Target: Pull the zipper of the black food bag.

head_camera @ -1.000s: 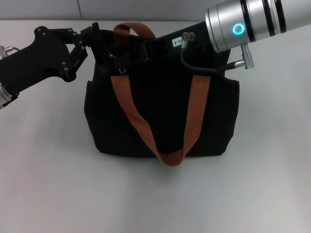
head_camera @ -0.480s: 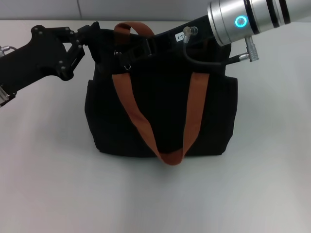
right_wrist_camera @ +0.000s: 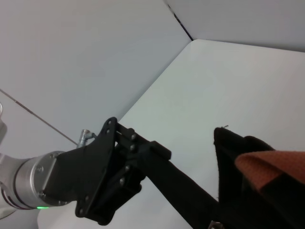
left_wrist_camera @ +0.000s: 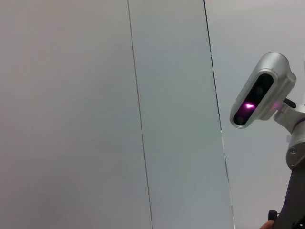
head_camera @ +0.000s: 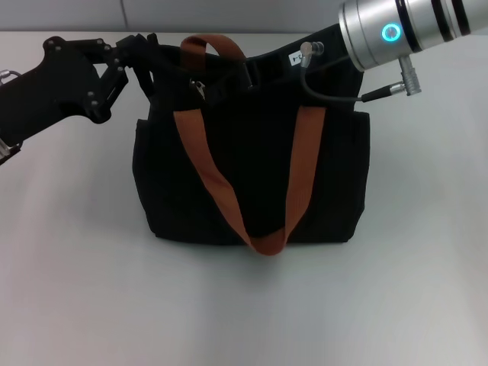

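I saw small silver zipper pull (head_camera: 200, 88) slide rightward along soft black fabric food bag (head_camera: 252, 171) | left gripper (head_camera: 145, 61) fingers clamped bag's top corner | right gripper's fingers: couldn't tell | closing progressed.

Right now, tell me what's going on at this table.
A two-armed robot is working on a black bag with orange straps that stands on the white table. The left gripper is at the bag's top left corner, apparently clamped on the fabric. The right arm reaches in at the top right. The small silver zipper pull hangs near the left strap.
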Available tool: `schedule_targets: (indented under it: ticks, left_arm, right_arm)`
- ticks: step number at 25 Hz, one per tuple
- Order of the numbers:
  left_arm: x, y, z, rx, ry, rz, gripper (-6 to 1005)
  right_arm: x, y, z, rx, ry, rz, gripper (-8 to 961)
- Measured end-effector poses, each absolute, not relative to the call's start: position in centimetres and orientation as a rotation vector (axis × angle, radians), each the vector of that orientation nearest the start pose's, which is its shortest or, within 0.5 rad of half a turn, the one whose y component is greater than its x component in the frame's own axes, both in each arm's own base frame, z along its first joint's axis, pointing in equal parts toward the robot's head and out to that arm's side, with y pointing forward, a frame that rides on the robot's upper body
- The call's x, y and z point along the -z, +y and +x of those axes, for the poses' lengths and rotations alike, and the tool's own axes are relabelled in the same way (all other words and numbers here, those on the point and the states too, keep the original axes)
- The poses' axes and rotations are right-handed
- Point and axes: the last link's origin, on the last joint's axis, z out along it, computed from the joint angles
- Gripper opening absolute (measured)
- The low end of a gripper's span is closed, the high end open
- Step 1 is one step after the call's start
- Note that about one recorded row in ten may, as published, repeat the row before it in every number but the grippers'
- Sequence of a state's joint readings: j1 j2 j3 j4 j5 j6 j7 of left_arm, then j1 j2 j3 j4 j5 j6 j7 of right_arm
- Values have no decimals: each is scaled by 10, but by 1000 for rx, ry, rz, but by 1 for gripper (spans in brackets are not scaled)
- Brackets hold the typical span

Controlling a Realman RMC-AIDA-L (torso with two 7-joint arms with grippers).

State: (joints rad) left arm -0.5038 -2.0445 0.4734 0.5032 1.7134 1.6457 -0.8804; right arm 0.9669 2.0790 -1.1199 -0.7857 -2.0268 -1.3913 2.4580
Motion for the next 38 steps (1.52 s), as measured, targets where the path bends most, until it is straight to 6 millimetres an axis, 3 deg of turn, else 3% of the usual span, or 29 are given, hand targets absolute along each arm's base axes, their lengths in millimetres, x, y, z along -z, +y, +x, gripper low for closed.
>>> schedule_targets:
  ticks: [19,26,32,34,38]
  left_arm:
    - [-48,330,-269,1009,-142,-2283,20]
    - [-48,329,-268,1020,-134,-2278,20]
    - [-47,327,-268,1028,-131,-2278,20]
    - [-47,327,-267,1028,-130,-2279,20]
    - [-47,327,-267,1029,-129,-2280,20]
  right_arm:
    - [16,401,98,-290,1257,-2776,-1]
    - [7,398,92,-434,1221,-2816,0]
    - [14,397,89,-486,1226,-2846,-1]
    - [19,399,87,-483,1238,-2854,136]
    - [24,400,85,-480,1243,-2855,223]
